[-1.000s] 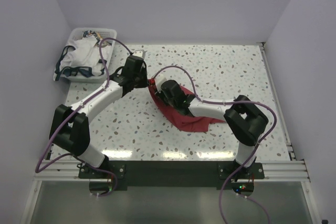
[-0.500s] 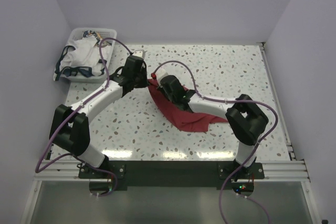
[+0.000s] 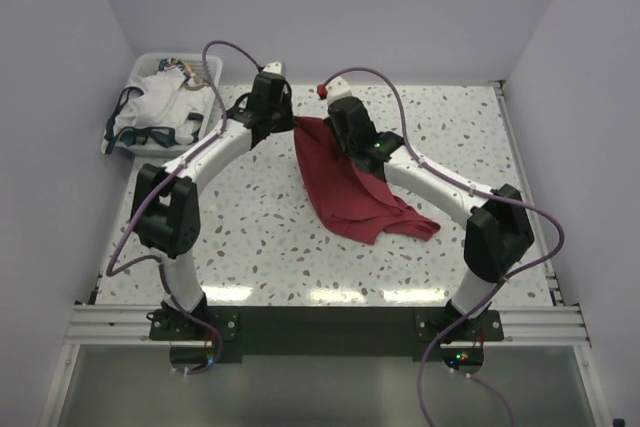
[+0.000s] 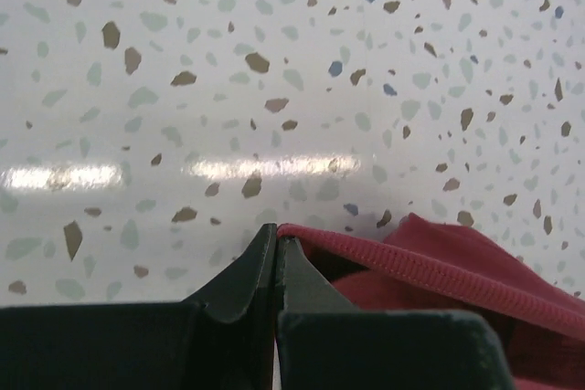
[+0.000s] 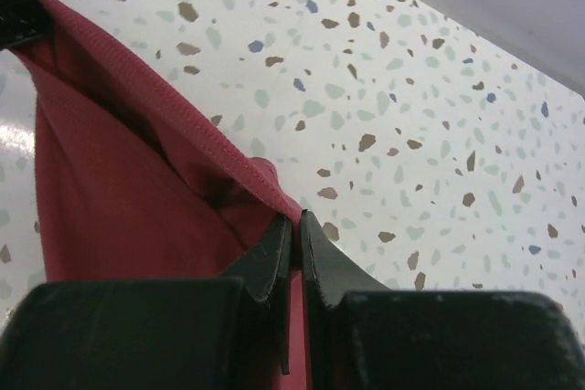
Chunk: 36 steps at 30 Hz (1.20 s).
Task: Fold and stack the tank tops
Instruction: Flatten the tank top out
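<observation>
The right gripper (image 5: 295,219) had just pinched shut on the ribbed edge of the plain dark red cloth tank top (image 3: 345,192), joining the clamped left gripper (image 4: 276,237), and both had carried it toward the far side of the speckled table (image 3: 260,237). The soft top hung taut between them, its tail crumpled on the tabletop, probably ready to be spread flat.

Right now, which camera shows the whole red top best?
The top camera: the red top shows nearly whole, held up between the left claw and right claw, its lower end lying on the table. Each wrist camera shows only part of it.
</observation>
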Each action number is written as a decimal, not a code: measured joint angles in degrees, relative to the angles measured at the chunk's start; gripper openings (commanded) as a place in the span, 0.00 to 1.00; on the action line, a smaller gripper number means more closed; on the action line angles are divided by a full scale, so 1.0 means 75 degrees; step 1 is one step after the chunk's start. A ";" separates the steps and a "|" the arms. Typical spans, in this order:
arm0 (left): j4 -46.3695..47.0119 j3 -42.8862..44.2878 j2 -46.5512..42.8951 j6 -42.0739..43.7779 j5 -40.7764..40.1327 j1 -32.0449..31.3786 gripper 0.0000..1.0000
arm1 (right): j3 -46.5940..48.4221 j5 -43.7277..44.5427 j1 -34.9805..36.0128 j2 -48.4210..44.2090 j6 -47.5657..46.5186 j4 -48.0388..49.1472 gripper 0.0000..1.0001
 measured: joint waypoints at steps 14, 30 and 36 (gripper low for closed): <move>0.0160 0.1582 0.1279 -0.0239 0.0565 -0.0353 0.44 | 0.1751 0.0624 -0.1443 0.0175 0.0676 -0.1588 0.00; 0.0557 0.0525 0.1582 -0.1102 0.0079 -0.3072 0.54 | 0.1434 -0.0224 -0.3121 0.0825 0.1804 -0.2186 0.00; 0.0493 0.1568 0.2745 -0.1145 -0.0224 -0.3037 0.54 | 0.1058 -0.0341 -0.3439 0.0828 0.2218 -0.2232 0.00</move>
